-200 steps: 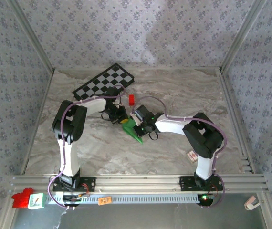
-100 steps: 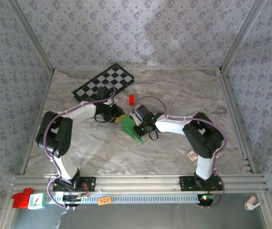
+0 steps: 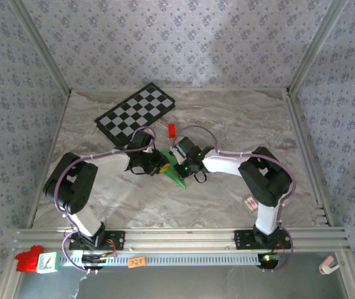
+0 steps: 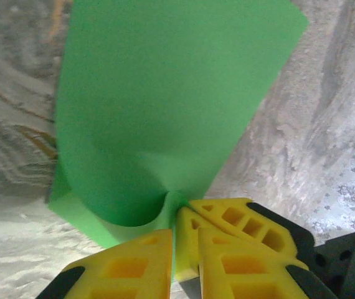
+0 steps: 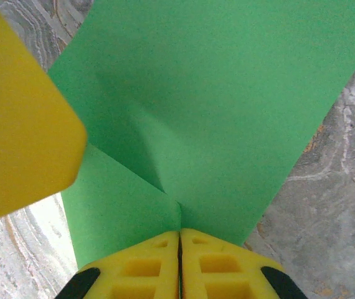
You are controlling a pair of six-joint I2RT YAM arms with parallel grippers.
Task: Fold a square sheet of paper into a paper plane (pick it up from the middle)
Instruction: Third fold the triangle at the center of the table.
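**Position.** The thin bright-green paper sheet, folded into a pointed wedge, sits at the centre of the marble-patterned table. It is near the small red block and apart from the black-and-white checkered board toward the far-left corner.

**Grip state.** The left gripper is slightly open over one edge of the sheet, and a green flap curls up from the right gripper's pinch. The right gripper is clamped on the sheet where two creases meet.

**Governing relation.** In the top view, the wedge's long axis runs from far-left to near-right, with the tip toward the near edge. The left gripper is over the left flank and the right gripper holds the right flank. Only the right gripper holds the sheet, so the right arm is nearer.

**Assessment.** The next crease probably follows this axis. There is only one pinch point, so pulling risks skewing the centre line or tearing the sheet.
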